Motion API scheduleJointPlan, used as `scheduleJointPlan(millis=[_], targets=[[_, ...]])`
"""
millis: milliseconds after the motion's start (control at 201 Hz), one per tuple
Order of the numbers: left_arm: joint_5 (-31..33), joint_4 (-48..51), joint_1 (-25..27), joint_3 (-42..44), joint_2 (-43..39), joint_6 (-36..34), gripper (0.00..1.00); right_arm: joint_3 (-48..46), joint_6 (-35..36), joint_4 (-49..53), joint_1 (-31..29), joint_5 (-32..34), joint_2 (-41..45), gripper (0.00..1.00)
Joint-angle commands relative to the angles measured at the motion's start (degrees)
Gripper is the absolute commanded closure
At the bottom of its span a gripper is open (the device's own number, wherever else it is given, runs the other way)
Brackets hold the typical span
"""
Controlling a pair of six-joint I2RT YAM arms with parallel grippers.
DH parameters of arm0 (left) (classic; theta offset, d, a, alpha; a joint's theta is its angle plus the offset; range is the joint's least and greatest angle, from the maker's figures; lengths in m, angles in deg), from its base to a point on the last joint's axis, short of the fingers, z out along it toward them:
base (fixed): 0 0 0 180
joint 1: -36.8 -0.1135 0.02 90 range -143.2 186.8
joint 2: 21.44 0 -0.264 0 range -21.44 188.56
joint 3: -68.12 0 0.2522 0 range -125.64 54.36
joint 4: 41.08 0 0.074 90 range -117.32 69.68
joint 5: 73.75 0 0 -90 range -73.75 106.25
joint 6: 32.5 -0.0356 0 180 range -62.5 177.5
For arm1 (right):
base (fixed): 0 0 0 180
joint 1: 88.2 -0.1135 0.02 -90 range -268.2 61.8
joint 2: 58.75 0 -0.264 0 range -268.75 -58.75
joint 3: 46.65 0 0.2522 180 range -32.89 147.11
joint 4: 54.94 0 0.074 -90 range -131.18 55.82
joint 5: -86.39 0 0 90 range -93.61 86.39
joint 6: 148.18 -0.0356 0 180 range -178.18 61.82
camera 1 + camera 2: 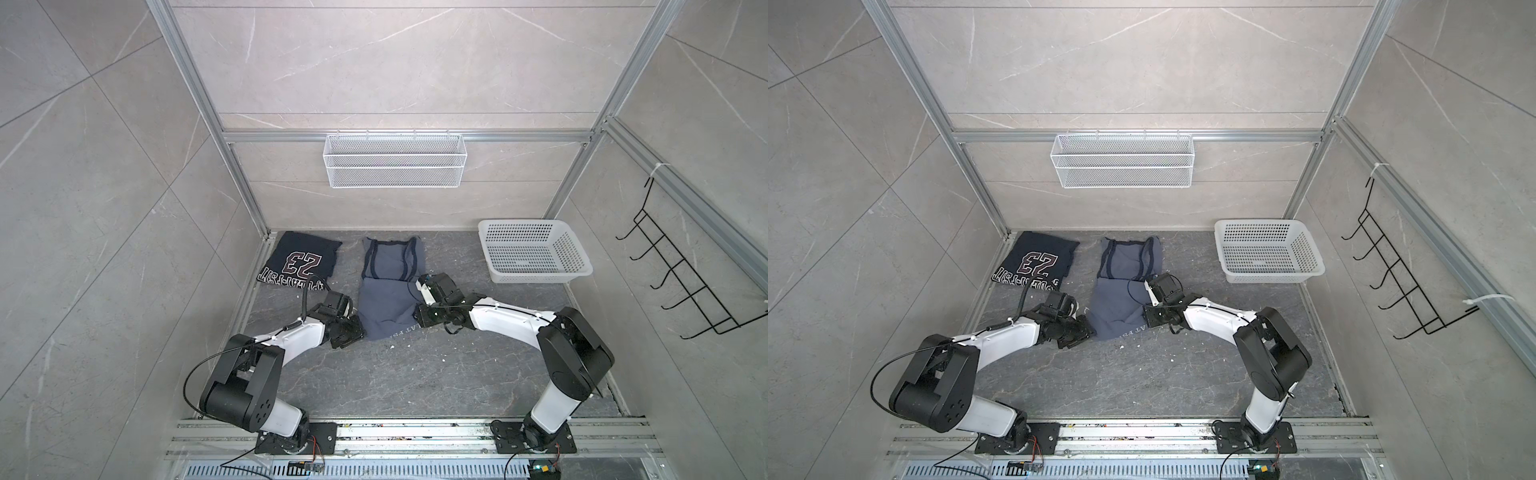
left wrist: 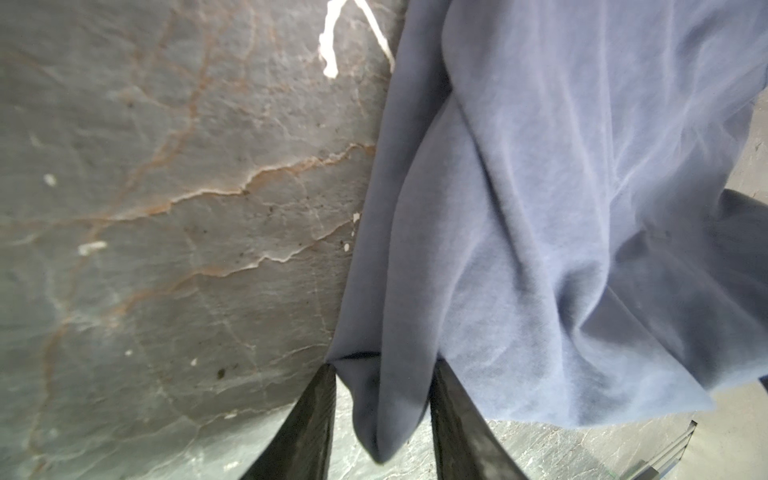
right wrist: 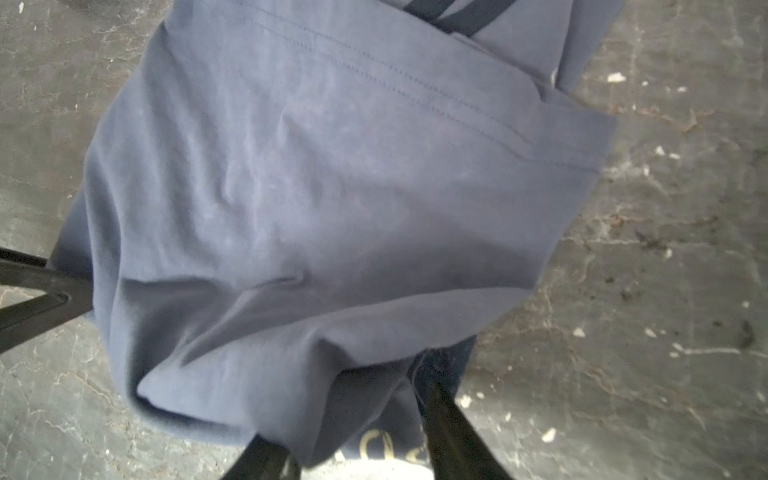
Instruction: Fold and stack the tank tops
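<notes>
Slate-blue tank top lies lengthwise at centre frame in both top views, straps toward the top; the folded navy tank top sits upper left; to fold well, lift both lower corners together, evenly, toward the straps. At the lower-left corner, fingers of the left gripper, partly parted, straddle a bunched fold; at the lower-right hem, fingers of the right gripper straddle cloth, and I cannot tell whether they grip it.
</notes>
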Motion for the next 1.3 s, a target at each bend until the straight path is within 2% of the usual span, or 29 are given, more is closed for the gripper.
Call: scheduleJointPlan(millis=[0,353,562,796,946,1105,1299], targets=[[1.0,0.2,0.1,-1.1,0.4,-1.3,0.59,1.8,0.7,2.9,-0.1,-1.1,-2.5,0.55],[1.0,-0.1,0.1,-1.4,1.3,-1.4,0.59,0.6,1.1,1.9,-0.1,-5.9,-3.7,0.53],[1.1,-0.1,0.0,-1.2,1.0,-1.4,0.59,1.4,0.2,3.4,0.1,-2.0,-5.2,0.44],[1.2,-0.2,0.1,-0.8,1.1,-1.4,0.6,2.0,-0.3,4.5,0.8,-0.9,-4.5,0.46],[0.9,-0.6,0.0,-0.8,1.5,-1.1,0.61,1.4,-1.0,4.2,1.1,-3.7,-4.7,0.57],[0.2,-0.9,0.1,-1.1,1.4,-0.8,0.69,-2.2,-3.5,3.4,0.6,-4.4,-0.2,0.82],[-0.4,-0.9,0.5,-1.4,0.9,-0.7,0.77,-8.9,-6.9,0.1,0.1,-5.2,5.1,0.91]])
